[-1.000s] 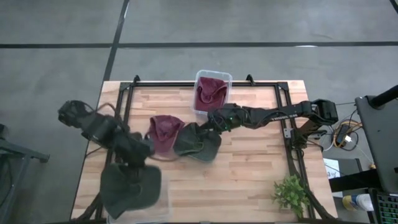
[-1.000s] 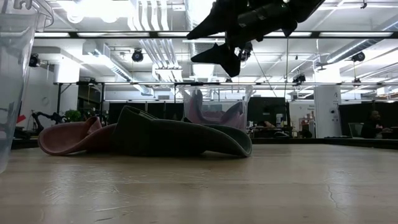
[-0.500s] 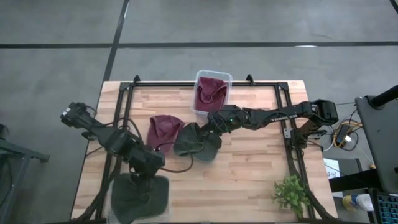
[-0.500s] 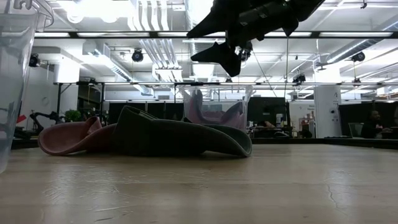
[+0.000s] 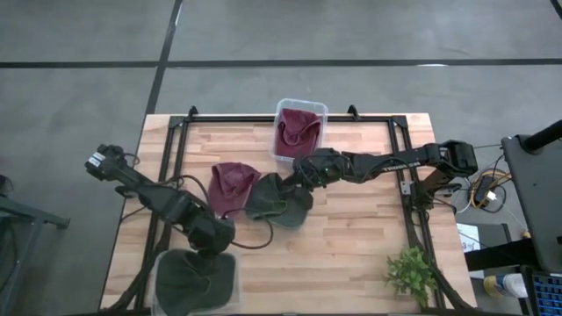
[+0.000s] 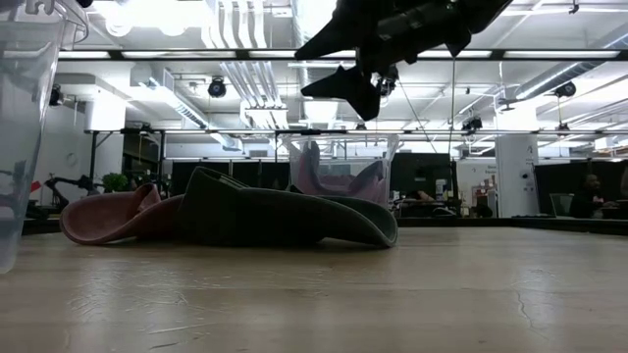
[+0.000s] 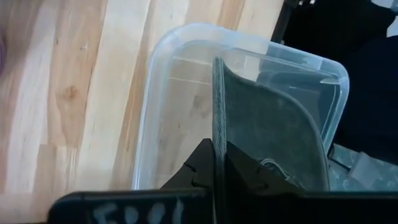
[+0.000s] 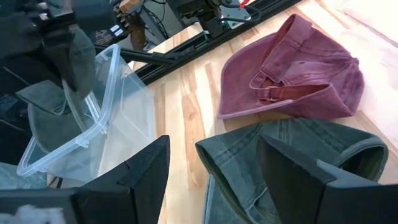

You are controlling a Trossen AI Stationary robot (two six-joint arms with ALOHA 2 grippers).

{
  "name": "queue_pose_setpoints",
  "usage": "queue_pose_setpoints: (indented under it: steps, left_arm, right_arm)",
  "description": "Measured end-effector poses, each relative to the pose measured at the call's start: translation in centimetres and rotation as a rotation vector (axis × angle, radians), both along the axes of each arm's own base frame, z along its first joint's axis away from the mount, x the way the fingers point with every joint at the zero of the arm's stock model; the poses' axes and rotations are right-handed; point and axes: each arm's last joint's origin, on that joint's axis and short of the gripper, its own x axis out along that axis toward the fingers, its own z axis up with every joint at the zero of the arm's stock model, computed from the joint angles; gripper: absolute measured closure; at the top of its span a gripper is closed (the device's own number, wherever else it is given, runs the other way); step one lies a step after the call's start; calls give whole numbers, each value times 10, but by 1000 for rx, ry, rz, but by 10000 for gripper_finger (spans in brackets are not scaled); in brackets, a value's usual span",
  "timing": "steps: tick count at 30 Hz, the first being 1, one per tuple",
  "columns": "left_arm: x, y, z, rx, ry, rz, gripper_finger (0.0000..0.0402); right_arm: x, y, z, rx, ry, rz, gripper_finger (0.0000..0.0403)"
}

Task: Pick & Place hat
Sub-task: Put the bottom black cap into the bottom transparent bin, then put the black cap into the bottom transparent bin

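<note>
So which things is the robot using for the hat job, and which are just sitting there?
For the job:
- green hat, held over the clear bin by the left gripper
- green hat on the table
- maroon hat
- far bin
- right gripper, open

Lying about:
- potted plant

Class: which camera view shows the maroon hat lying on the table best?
The right wrist view: the maroon hat is large at its upper right, strap and buckle visible. The high view shows it small from above, the low view only its edge; the left wrist view misses it.

Green hat (image 5: 277,199), maroon hat (image 5: 232,183), clear bin (image 5: 230,284).
</note>
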Motion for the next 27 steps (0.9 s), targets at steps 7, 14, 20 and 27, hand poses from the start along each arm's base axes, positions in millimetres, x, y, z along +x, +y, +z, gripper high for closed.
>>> queue_pose_setpoints:
  steps: [7, 14, 20, 27]
  left_arm:
    - [1, 1, -1, -8, 15, 29, 374]
    - [1, 3, -4, 5, 27, 65, 348]
    - [1, 3, -4, 21, 16, 65, 288]
    - [1, 3, -4, 18, 24, 60, 238]
  right_arm:
    - [0, 2, 0, -13, -2, 13, 170]
    - [0, 2, 0, -14, -2, 13, 170]
    - [0, 2, 0, -15, -2, 13, 170]
    - [-1, 3, -3, -15, 27, 16, 170]
